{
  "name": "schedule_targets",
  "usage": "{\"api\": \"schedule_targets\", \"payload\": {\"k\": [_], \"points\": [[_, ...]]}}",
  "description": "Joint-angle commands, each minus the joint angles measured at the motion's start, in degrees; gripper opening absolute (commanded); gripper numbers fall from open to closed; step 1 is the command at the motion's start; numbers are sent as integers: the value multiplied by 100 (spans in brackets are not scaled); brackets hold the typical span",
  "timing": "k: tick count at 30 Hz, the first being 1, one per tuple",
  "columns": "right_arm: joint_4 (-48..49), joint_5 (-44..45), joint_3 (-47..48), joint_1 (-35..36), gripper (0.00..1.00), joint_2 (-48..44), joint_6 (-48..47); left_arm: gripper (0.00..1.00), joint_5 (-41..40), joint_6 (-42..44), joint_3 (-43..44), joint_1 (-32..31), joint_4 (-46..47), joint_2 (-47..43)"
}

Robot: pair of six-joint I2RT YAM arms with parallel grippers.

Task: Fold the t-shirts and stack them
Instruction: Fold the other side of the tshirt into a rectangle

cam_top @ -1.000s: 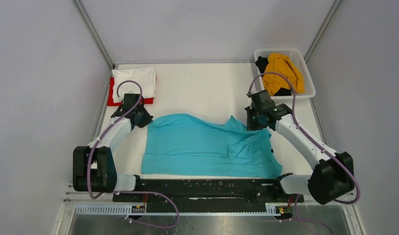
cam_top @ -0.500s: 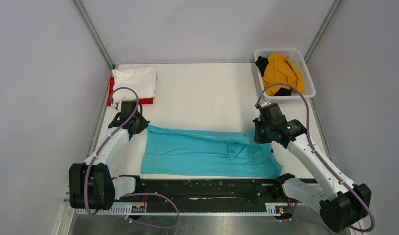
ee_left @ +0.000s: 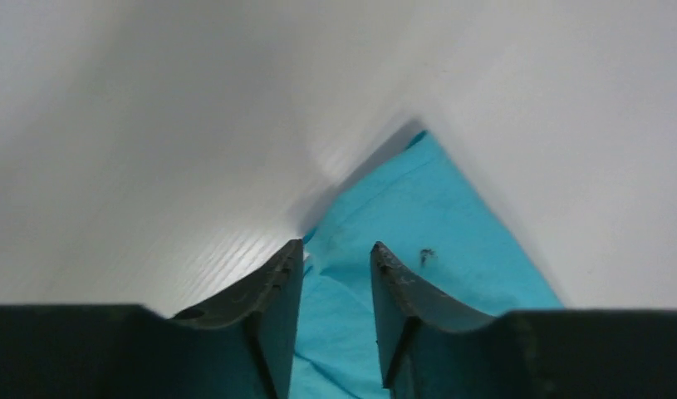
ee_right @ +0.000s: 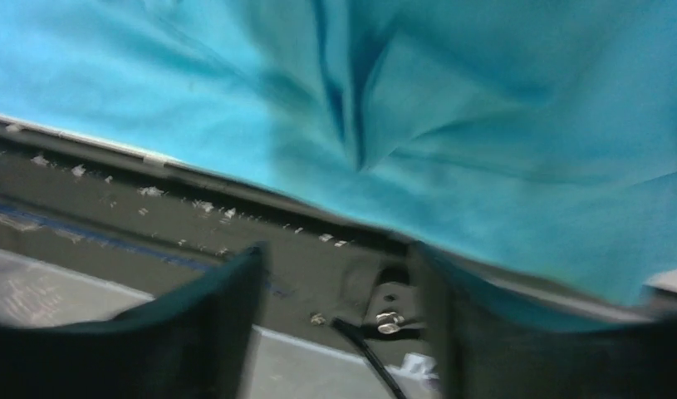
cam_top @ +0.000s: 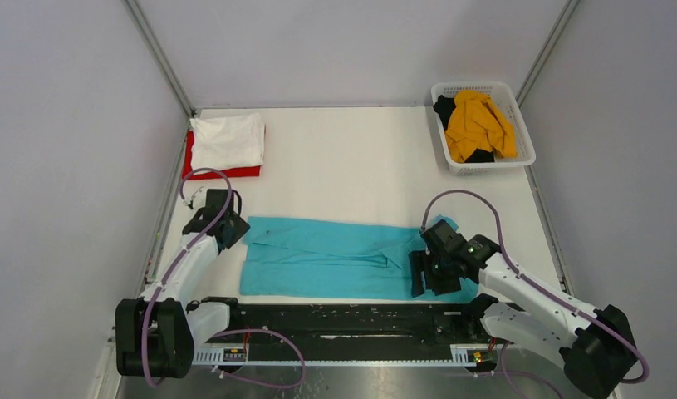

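My left gripper (ee_left: 336,249) stands narrowly parted over the teal shirt's (cam_top: 335,258) left edge. My right gripper (ee_right: 339,258), wider and empty, hovers at its near right edge, by the base rail (cam_top: 343,316). Bare table (cam_top: 351,166) lies beyond. The basket (cam_top: 527,148) holds two shirts: the mustard shirt (cam_top: 478,120) and the black shirt (cam_top: 444,108). The white shirt (cam_top: 228,140) lies on the red shirt (cam_top: 188,158) far left.

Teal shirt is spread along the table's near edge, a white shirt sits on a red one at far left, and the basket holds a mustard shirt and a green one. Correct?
Not quite. In the top external view the basket holds the mustard shirt lying over a black shirt, not a green one. The rest stands.
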Motion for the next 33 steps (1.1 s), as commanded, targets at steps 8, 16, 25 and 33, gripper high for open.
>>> {"api": "schedule_targets", "payload": {"k": [8,16,25,33], "points": [[390,128,-127,524,99,-1365,821,99,-102,-324,341,26,-466,-1489],[1947,1253,326,398,99,99,456,99,2196,-85,129,-347,982,-493],[2790,348,447,329,99,1679,-22,99,1891,49,95,-372,1012,290],[3133,-980,211,500,99,1745,-390,99,1718,67,68,-371,967,283]]}}
